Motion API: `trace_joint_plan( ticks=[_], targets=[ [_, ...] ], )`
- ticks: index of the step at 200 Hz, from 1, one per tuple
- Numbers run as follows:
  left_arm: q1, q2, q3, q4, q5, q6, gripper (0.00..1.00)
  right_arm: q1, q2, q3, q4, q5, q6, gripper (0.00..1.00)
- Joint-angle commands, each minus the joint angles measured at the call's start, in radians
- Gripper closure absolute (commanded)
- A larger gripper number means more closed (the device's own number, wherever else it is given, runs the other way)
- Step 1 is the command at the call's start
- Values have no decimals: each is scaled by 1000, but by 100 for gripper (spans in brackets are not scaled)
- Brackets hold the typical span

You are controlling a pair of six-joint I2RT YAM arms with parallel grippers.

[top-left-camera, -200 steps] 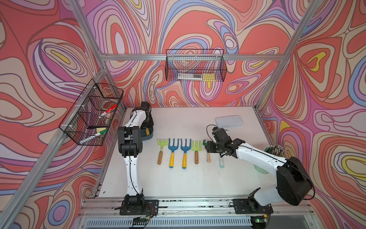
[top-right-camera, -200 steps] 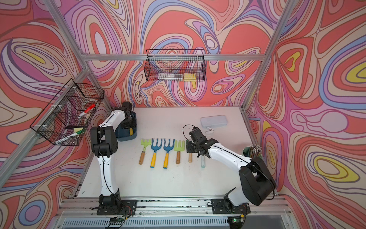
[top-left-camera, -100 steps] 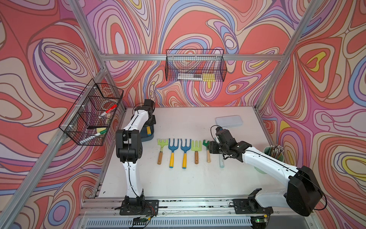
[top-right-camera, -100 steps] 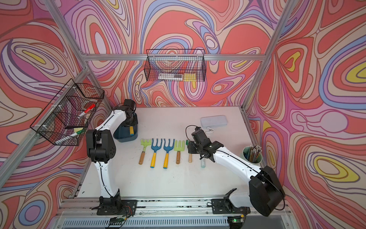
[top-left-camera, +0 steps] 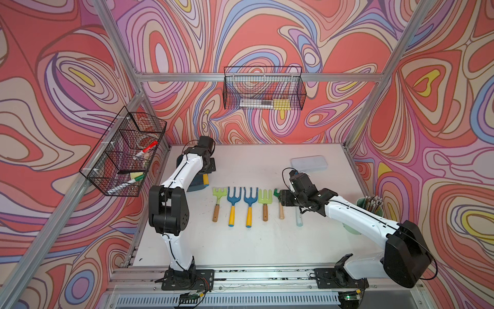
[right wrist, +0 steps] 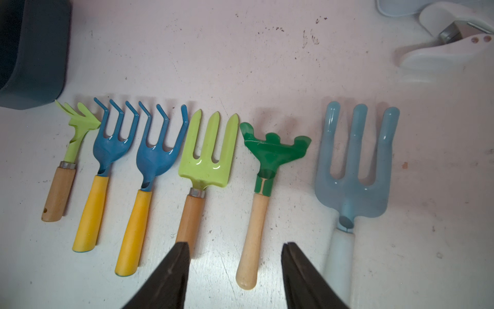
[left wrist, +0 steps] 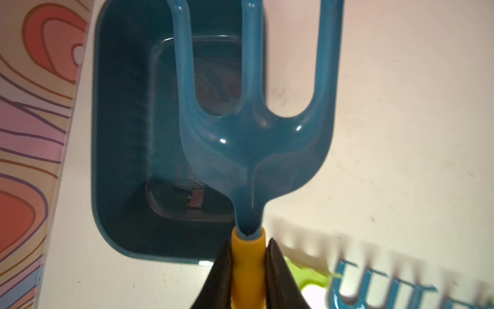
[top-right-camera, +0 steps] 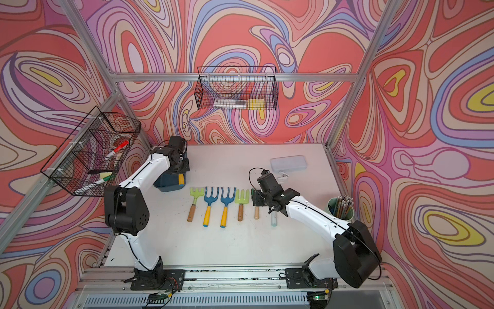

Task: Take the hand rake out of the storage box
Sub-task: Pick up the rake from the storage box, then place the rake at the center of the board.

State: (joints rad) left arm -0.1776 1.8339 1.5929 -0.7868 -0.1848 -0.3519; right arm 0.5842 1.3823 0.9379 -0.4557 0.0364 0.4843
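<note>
The storage box (left wrist: 120, 133) is a dark teal tray at the table's back left, seen in both top views (top-left-camera: 196, 185) (top-right-camera: 167, 186). Its inside looks empty in the left wrist view. My left gripper (left wrist: 249, 242) is shut on the yellow handle of a blue three-pronged hand rake (left wrist: 254, 139). The rake hangs above the box, with its prongs partly over the opening and partly past the rim. The handle's end (top-left-camera: 205, 178) pokes out under the left arm. My right gripper (right wrist: 235, 244) (top-left-camera: 282, 199) is open over the row of tools, holding nothing.
Several hand tools (top-left-camera: 250, 203) lie in a row mid-table. A translucent white case (top-left-camera: 308, 163) and a white clip (right wrist: 441, 50) lie at the back right. A cup of pencils (top-left-camera: 371, 204) stands at the right edge. Wire baskets (top-left-camera: 263, 92) (top-left-camera: 125, 152) hang on the walls.
The left wrist has shifted a little to the right over the box, still gripping the rake, and its elbow has risen. The right arm's elbow has drawn back; its gripper has barely moved.
</note>
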Motion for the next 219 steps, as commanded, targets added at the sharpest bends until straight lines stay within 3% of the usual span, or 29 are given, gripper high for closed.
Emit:
trace_joint_plan(
  ticks=[1, 71, 124, 166, 219],
  targets=[
    [-47, -84, -83, -29, 53, -7, 92, 8, -4, 23, 17, -4, -17, 43],
    [-47, -298, -424, -66, 224, 24, 93, 6, -58, 6, -11, -2, -43, 43],
    [-45, -328, -487, -134, 222, 2, 93, 10, -120, -5, -6, -15, -26, 43],
    [-41, -278, -475, -143, 116, 31, 96, 20, -153, -14, -22, -6, -18, 43],
    [68, -347, -580, -97, 139, 74, 96, 20, -172, -34, -21, -3, -18, 43]
  ],
)
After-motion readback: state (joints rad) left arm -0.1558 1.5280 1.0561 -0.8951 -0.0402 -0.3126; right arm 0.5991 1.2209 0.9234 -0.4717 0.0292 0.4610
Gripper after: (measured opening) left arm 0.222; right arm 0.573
